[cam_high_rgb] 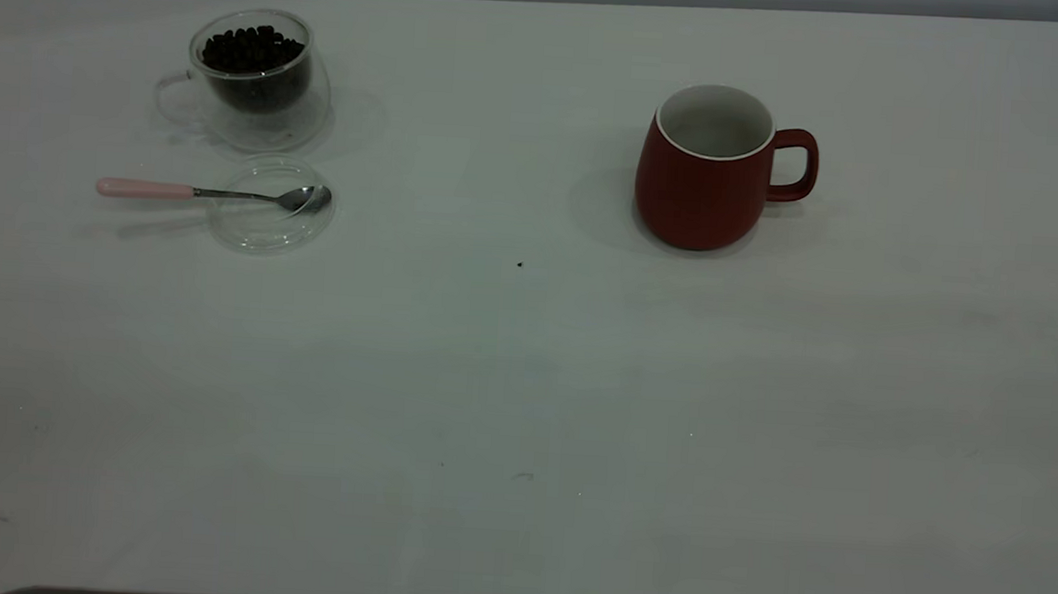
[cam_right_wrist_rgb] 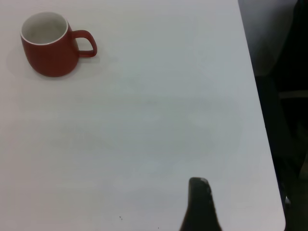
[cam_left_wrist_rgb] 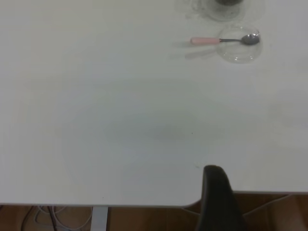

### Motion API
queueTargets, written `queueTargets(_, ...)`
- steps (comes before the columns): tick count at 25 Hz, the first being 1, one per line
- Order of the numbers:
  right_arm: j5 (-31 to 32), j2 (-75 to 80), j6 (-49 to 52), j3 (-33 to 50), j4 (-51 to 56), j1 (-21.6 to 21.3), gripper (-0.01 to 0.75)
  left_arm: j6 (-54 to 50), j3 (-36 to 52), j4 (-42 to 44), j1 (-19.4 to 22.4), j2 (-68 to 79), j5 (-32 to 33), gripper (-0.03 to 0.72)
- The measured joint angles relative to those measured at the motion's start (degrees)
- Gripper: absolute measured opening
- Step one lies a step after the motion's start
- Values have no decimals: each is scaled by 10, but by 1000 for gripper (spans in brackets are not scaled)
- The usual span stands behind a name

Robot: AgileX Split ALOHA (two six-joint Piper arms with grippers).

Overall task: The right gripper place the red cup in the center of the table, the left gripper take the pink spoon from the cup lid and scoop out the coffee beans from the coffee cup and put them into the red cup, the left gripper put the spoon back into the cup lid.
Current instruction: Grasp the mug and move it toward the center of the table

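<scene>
The red cup (cam_high_rgb: 701,184) stands upright on the white surface (cam_high_rgb: 524,379) at about 2 o'clock from its middle in the exterior view, handle toward 3 o'clock, its white inside bare. Well apart from it, at about 10 o'clock, the coffee cup (cam_high_rgb: 253,78) holds a heap of coffee beans (cam_high_rgb: 252,49). Just beside it, toward 6 o'clock, lies the cup lid (cam_high_rgb: 267,221) flat on the surface. The pink spoon (cam_high_rgb: 209,192) rests across the lid, its metal bowl over the lid's 3 o'clock edge and its pink handle reaching out past the rim toward 9 o'clock.

Neither arm appears in the exterior view. In the left wrist view only 1 dark finger (cam_left_wrist_rgb: 219,199) of the left gripper shows, at the near edge of the surface, far from the spoon and touching nothing; how wide its jaws stand cannot be told. In the right wrist view likewise 1 dark finger (cam_right_wrist_rgb: 199,204) of the right gripper shows, well apart from the red cup, and its jaws' spread cannot be told either.
</scene>
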Motion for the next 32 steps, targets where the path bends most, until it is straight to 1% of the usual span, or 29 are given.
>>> queueTargets(10, -2, 1, 11, -2, 1, 0, 591, 0, 0, 0, 0, 0, 0, 503)
queueTargets(12, -17, 14, 6, -13, 5, 0, 591, 0, 0, 0, 0, 0, 0, 503)
queueTargets(15, -52, 79, -30, -53, 29, 0, 591, 0, 0, 0, 0, 0, 0, 503)
queueTargets(19, -69, 240, -133, -117, 92, 0, 591, -2, 0, 0, 0, 0, 0, 503)
queueTargets(21, -78, 328, -209, -140, 118, 0, 591, -2, 0, 0, 0, 0, 0, 503)
queueTargets(23, -103, 403, -274, -158, 129, 0, 591, -2, 0, 0, 0, 0, 0, 503)
queueTargets(25, -145, 481, -338, -170, 151, 0, 591, -2, 0, 0, 0, 0, 0, 503)
queueTargets(28, -202, 591, -420, -196, 202, 0, 632, -2, 0, 0, 0, 0, 0, 503)
queueTargets(30, -216, 657, -479, -216, 234, 0, 682, -2, 0, 0, 0, 0, 0, 503)
queueTargets(32, -222, 723, -556, -236, 266, 0, 699, -2, 0, 0, 0, 0, 0, 503)
